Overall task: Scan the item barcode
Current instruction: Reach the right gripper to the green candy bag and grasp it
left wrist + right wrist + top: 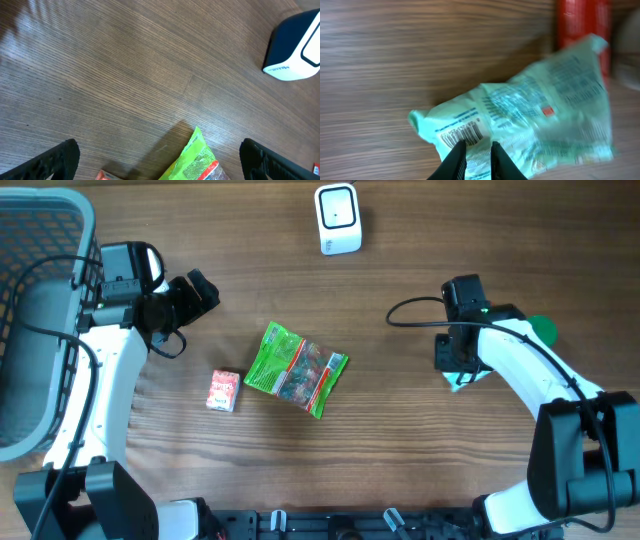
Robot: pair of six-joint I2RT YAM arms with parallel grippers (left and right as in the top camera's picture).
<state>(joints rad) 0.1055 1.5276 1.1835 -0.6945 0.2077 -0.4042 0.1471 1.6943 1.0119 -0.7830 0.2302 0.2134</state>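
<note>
My right gripper point(474, 150) is closing on the near edge of a pale mint-green packet point(535, 115), just below its barcode point(462, 134). The packet is blurred in the right wrist view. From overhead only a teal sliver of the packet point(462, 378) shows under the right gripper point(455, 368). The white scanner point(337, 218) stands at the table's far middle; in the left wrist view the scanner point(295, 47) is at upper right. My left gripper point(200, 290) hangs open and holds nothing; in its own view the left gripper point(160, 157) is above bare wood.
A bright green snack bag point(295, 370) and a small orange box point(223, 390) lie mid-table. A grey basket point(50, 220) fills the left edge. A red object point(582, 30) lies behind the packet. A green round thing point(543, 330) sits by the right arm.
</note>
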